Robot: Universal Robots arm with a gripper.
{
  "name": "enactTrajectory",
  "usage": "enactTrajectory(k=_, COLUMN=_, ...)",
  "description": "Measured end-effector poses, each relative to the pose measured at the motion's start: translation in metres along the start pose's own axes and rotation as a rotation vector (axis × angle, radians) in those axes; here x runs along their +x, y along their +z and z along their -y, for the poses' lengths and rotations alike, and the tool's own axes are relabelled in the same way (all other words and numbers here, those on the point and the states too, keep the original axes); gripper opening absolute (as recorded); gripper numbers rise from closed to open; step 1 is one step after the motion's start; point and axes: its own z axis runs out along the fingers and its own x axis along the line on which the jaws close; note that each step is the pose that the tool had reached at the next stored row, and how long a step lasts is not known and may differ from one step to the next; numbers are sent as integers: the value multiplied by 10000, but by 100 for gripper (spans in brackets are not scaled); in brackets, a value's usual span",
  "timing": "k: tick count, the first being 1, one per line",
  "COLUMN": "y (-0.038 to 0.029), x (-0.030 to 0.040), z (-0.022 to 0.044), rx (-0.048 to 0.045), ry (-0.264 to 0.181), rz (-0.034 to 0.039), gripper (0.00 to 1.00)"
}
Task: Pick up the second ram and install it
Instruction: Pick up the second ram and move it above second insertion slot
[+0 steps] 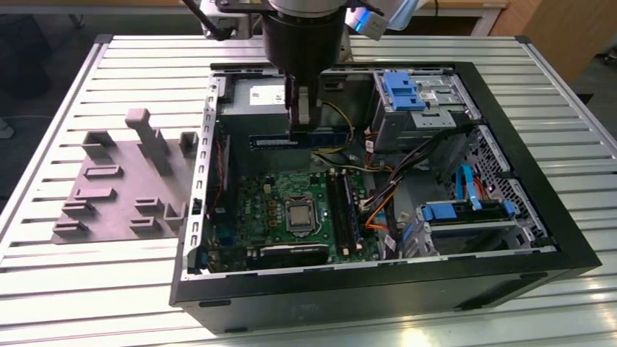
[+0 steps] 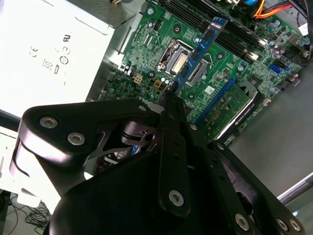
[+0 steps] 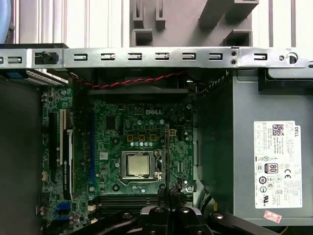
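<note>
We saw the second ram (image 1: 289,140) held in the air above the open computer case (image 1: 540,238), clear of everything below it. It hung over the motherboard (image 1: 260,210). Its long axis ran nearly level across the exterior view, from that view's left to its right, and it stood on its long edge with the flat face toward the camera. In the second wrist view the stick (image 2: 200,49) reached out from the fingertips over the green board, its blue face and black chips showing. In the first wrist view we saw it (image 3: 167,152) edge-on, as a thin line passing beside the processor socket (image 3: 138,164).

In all three views the stick lay crosswise to the long black memory slots (image 1: 339,210) on the motherboard, well above them. The pincer (image 1: 305,126) was closed on the stick near the middle of its length, with the fingers pointing straight down from the arm. We found the same narrow grip in both wrist views (image 2: 168,98) (image 3: 170,190).

Inside the case, blue drive brackets (image 1: 400,90) sat toward the exterior view's right. Outside it, on that view's left, the grey moulded tray (image 1: 106,210) with raised blocks lay on the slatted tabletop (image 1: 97,296)
</note>
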Motion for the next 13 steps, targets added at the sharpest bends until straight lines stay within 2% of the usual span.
enactTrajectory(k=13, y=158, x=1, z=20, rx=0, ry=0, rz=-1, gripper=11)
